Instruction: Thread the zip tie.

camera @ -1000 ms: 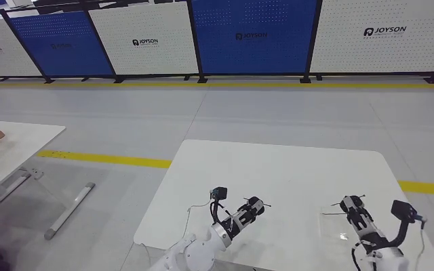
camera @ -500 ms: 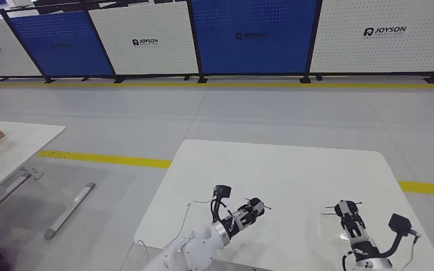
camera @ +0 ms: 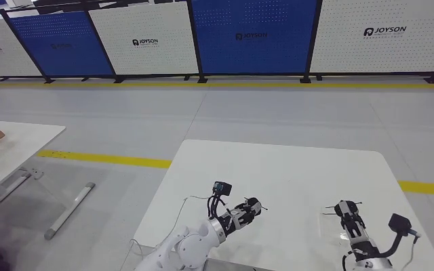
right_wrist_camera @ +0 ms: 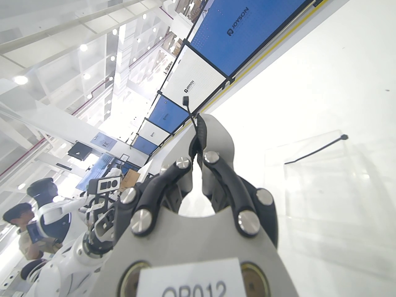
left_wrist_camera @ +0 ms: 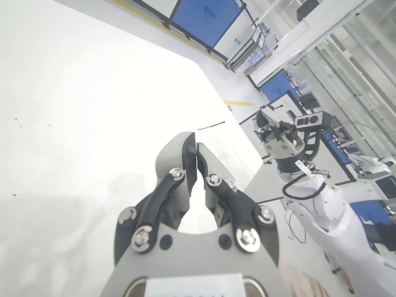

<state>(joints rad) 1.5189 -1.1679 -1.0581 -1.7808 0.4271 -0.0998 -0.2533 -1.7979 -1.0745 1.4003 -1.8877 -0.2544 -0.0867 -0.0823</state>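
- Top view: left gripper [camera: 253,204], over the table's [camera: 285,162] near edge, is pinched closed on a thin black strip [left_wrist_camera: 191,149].
- Loose zip tie [camera: 330,214] lies between the grippers.
- Right gripper [camera: 344,206] clamps another zip tie [right_wrist_camera: 187,106].

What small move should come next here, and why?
Probably ease the left hand toward the right hand. The left is shut on a thin black strip that juts past its fingertips; the right is shut on a zip tie whose square head stands clear above. In the top view the hands sit well apart over the table, so nothing can be threaded yet.
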